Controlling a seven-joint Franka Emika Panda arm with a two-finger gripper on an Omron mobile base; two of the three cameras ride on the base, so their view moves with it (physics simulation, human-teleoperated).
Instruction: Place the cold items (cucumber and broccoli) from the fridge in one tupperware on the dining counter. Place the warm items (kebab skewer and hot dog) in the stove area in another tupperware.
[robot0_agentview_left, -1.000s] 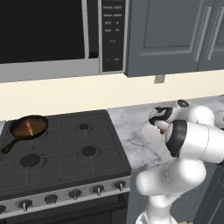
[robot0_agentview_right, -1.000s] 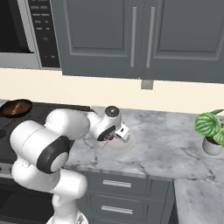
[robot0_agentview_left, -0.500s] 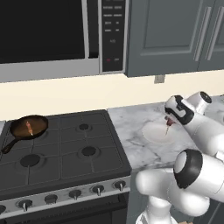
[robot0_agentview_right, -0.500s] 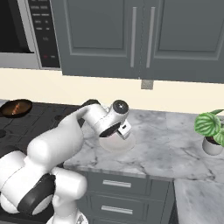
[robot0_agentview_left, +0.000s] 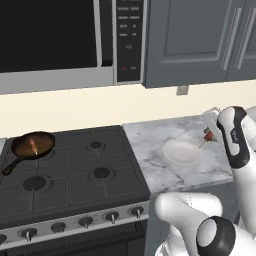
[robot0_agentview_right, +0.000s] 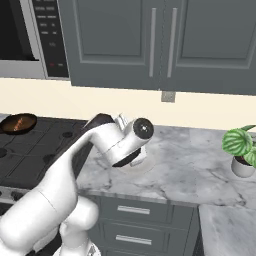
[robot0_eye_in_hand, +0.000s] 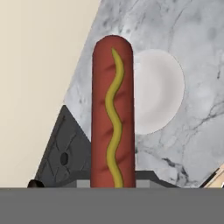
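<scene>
The hand (robot0_agentview_left: 207, 136) is squeezing the hot dog (robot0_eye_in_hand: 113, 113) by one end and holding it up over the marble bench (robot0_agentview_left: 165, 170), right beside the round white plate (robot0_agentview_left: 181, 151). The hot dog is looking soft, light and a bit slippery, so holding it near the middle seems safer. The plate is sitting empty, and something brown is lying in the pan (robot0_agentview_left: 33, 144) on the stove (robot0_agentview_left: 75, 175).

Grey cabinets (robot0_agentview_right: 165, 45), marble counter (robot0_agentview_right: 190, 160)
</scene>
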